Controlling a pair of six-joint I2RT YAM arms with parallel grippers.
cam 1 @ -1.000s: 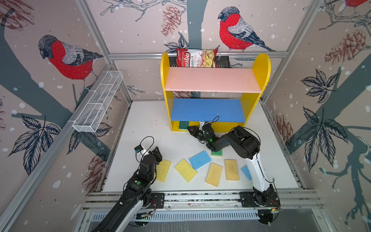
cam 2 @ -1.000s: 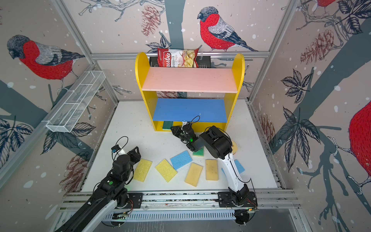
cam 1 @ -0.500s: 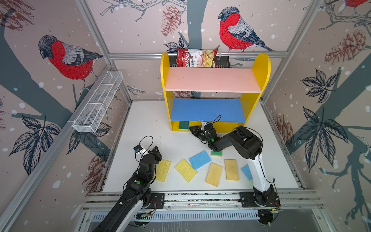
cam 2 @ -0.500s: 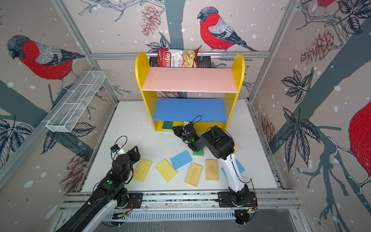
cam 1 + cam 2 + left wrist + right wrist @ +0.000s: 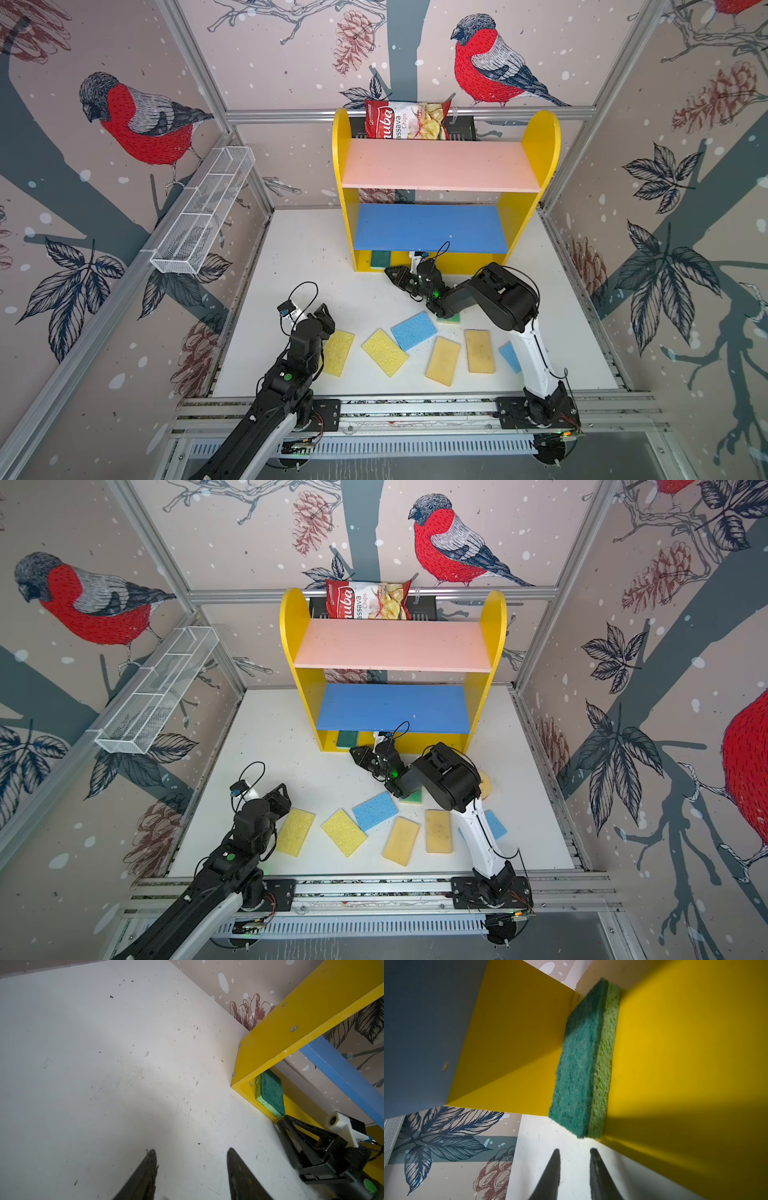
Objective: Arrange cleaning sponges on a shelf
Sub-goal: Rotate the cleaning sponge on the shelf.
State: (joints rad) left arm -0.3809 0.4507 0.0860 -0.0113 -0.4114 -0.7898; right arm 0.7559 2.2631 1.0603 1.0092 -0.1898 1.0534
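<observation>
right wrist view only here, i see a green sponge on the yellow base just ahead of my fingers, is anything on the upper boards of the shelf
Observer: No. In both top views the shelf has a bare pink top board and a bare blue middle board.
Operator: how many sponges are on the table
Observer: Eight. Seven flat sponges lie in front of the shelf, and a round yellow one is mostly hidden behind the right arm.
Operator: and the left gripper
Observer: The left gripper is open and empty, next to the bright yellow sponge at the end of that row.
</observation>
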